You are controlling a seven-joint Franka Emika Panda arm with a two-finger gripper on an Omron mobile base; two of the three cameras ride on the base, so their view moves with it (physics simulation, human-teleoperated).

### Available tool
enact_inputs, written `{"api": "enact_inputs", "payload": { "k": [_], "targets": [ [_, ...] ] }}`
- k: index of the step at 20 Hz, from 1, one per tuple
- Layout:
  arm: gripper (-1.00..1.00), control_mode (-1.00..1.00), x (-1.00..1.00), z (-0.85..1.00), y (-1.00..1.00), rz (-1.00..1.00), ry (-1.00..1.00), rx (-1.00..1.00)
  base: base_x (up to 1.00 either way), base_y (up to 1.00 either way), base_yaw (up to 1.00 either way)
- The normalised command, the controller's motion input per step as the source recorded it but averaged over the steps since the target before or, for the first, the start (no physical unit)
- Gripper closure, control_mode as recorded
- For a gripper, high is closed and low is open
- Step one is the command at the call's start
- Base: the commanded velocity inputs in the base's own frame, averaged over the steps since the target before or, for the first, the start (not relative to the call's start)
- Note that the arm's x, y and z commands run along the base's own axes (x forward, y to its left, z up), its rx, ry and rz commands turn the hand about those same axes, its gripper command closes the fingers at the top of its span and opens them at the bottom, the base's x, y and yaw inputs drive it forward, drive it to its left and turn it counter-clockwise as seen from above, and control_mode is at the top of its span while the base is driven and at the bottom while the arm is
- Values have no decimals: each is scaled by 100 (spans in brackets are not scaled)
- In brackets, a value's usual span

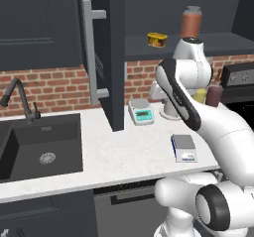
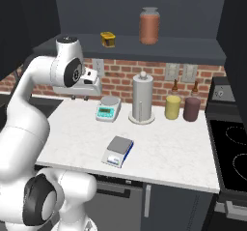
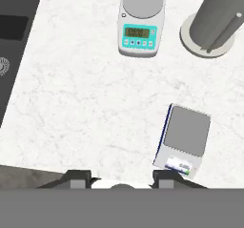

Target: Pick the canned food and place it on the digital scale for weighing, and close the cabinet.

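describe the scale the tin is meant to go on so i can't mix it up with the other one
Start at the white marble counter right of the sink. Near its front edge lies the digital scale, closer to the robot than the paper towel holder. It is flat and square with a grey platform, blue edge and white display strip, unlike the white scale by the brick wall, which has a round platter and teal display.
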Motion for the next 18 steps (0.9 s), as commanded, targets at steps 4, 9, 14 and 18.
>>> {"api": "enact_inputs", "payload": {
  "k": [4,9,14,18],
  "targets": [
    [-100,-100,-38,0,0,0,-3,0,0,0,0],
    [-100,-100,-65,0,0,0,-12,0,0,0,0],
    [-100,-100,-53,32,-16,10,-46,0,0,0,0],
    [-100,-100,-36,60,-25,7,-42,0,0,0,0]
  ]
}}
